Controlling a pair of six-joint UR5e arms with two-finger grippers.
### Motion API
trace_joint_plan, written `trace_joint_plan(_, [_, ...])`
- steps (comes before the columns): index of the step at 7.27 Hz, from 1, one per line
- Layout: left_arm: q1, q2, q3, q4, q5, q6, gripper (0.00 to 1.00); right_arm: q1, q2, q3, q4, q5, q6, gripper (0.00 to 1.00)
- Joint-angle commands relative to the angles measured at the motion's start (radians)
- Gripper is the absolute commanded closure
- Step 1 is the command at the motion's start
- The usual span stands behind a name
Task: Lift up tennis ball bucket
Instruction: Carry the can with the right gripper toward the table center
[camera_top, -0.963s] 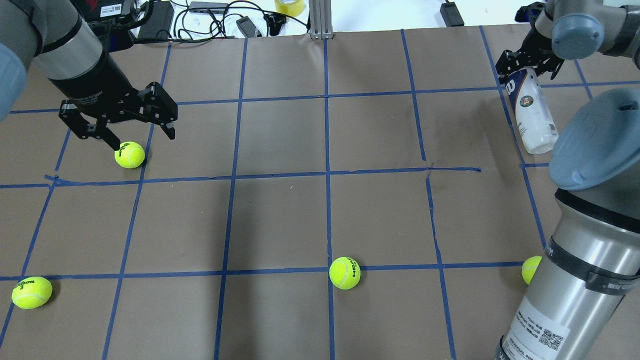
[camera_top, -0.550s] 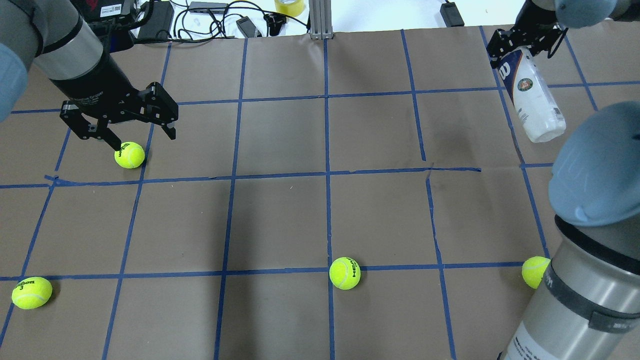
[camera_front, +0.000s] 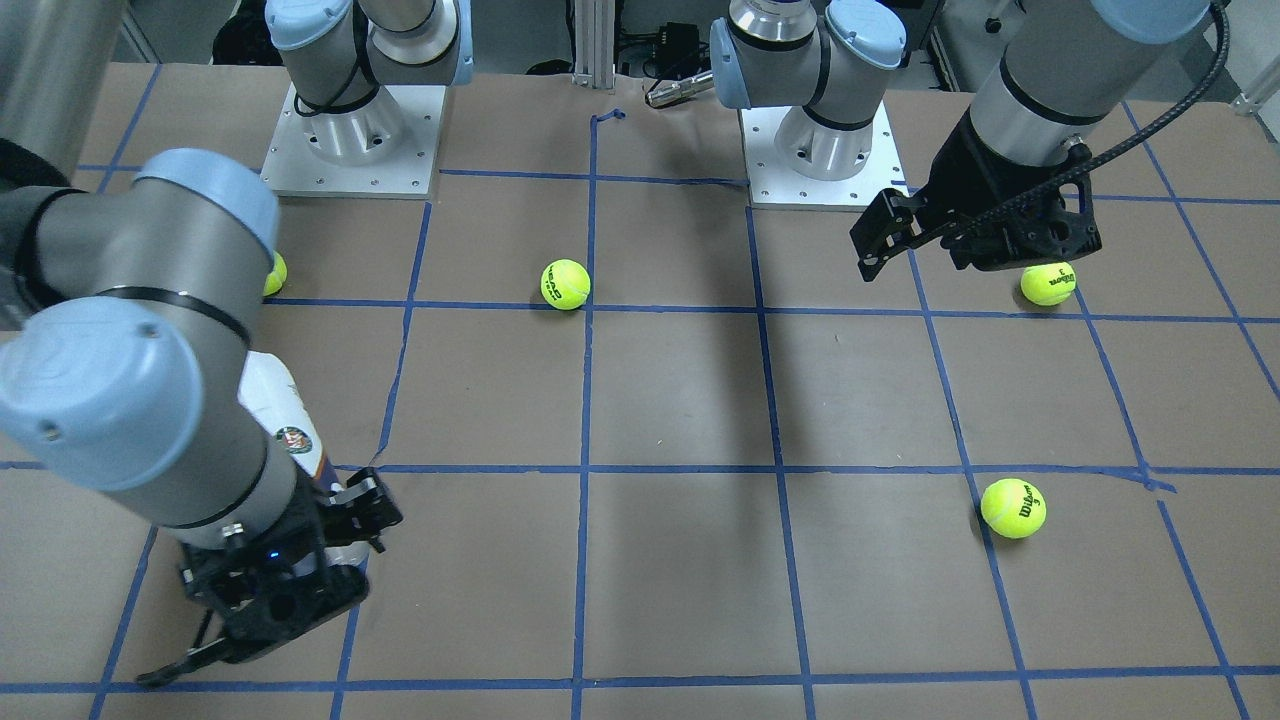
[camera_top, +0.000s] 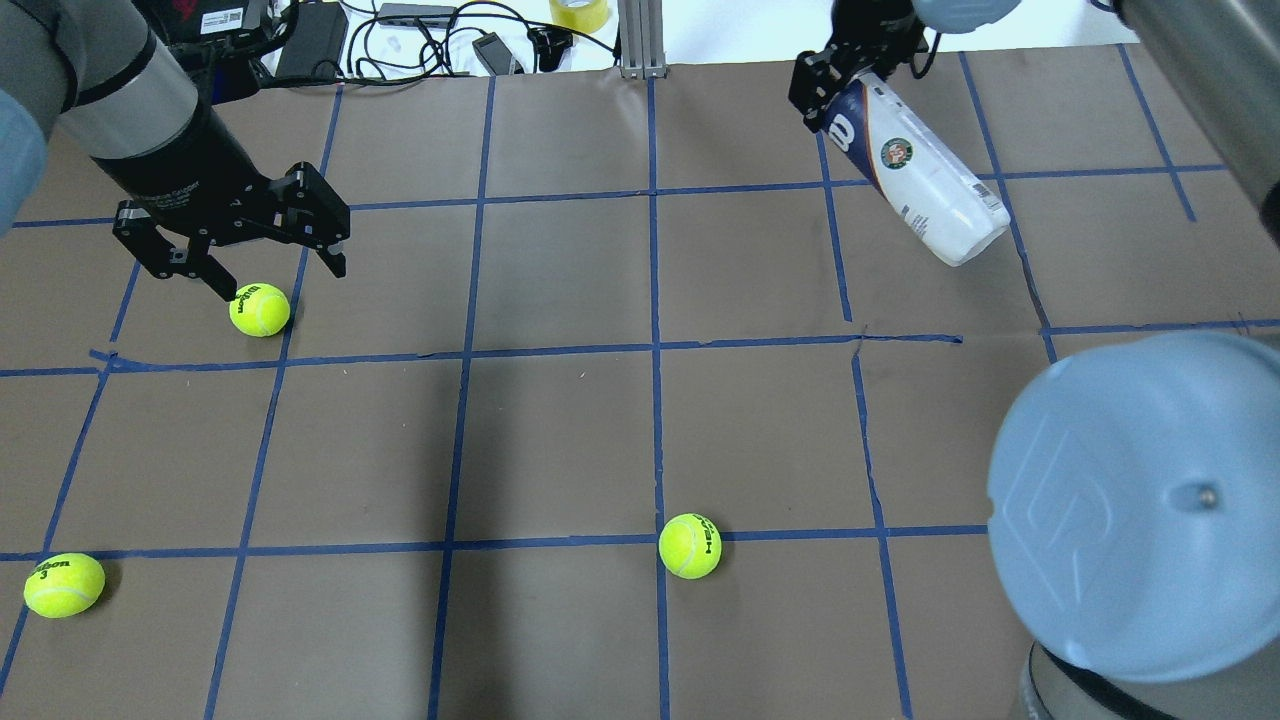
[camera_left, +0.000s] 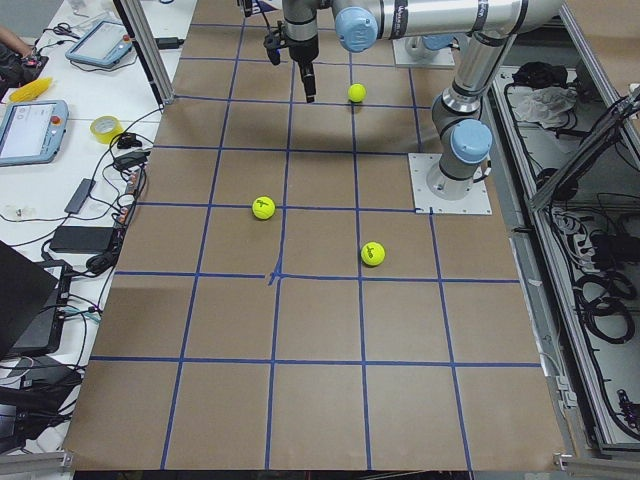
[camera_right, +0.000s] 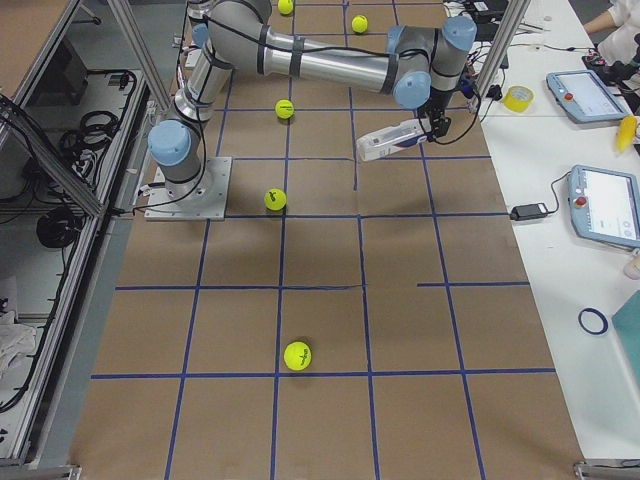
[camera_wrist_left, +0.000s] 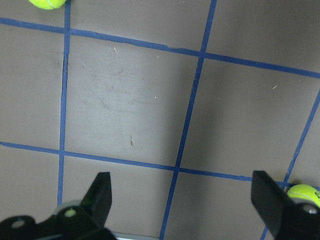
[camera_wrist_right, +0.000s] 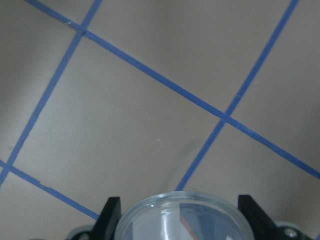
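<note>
The tennis ball bucket (camera_top: 925, 190) is a clear tube with a white and navy label. My right gripper (camera_top: 838, 78) is shut on its navy end and holds it tilted above the table at the far right. The bucket also shows in the front view (camera_front: 290, 425), in the right side view (camera_right: 392, 141), and as a clear rim in the right wrist view (camera_wrist_right: 182, 217). My left gripper (camera_top: 283, 280) is open and empty. It hovers above the table on the left, beside a tennis ball (camera_top: 259, 309).
Other tennis balls lie at the near left (camera_top: 62, 585) and near centre (camera_top: 689, 546); another (camera_front: 275, 273) sits hidden behind my right arm. My right arm's elbow (camera_top: 1130, 500) looms over the near right. Cables and gear (camera_top: 400, 30) line the far edge.
My right gripper has carried the bucket up and to the left, off the table's right edge area. My left gripper has stayed almost still.
</note>
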Motion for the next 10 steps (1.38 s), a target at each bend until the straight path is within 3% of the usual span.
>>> trace_joint_plan(1, [0.002,-0.001,0.000,0.000,0.000,0.000,0.00,0.087,0.004,0.037,-0.066,0.004,-0.147,0.96])
trace_joint_plan(4, [0.003,0.001,0.000,0.002,0.002,0.000,0.00,0.225,0.047,0.093,-0.211,0.006,-0.372,1.00])
trace_joint_plan(8, [0.005,0.001,0.000,0.002,0.004,0.000,0.00,0.415,0.121,0.105,-0.281,-0.008,-0.406,1.00])
trace_joint_plan(10, [0.006,0.001,0.002,0.002,0.004,0.000,0.00,0.426,0.168,0.105,-0.366,-0.002,-0.415,1.00])
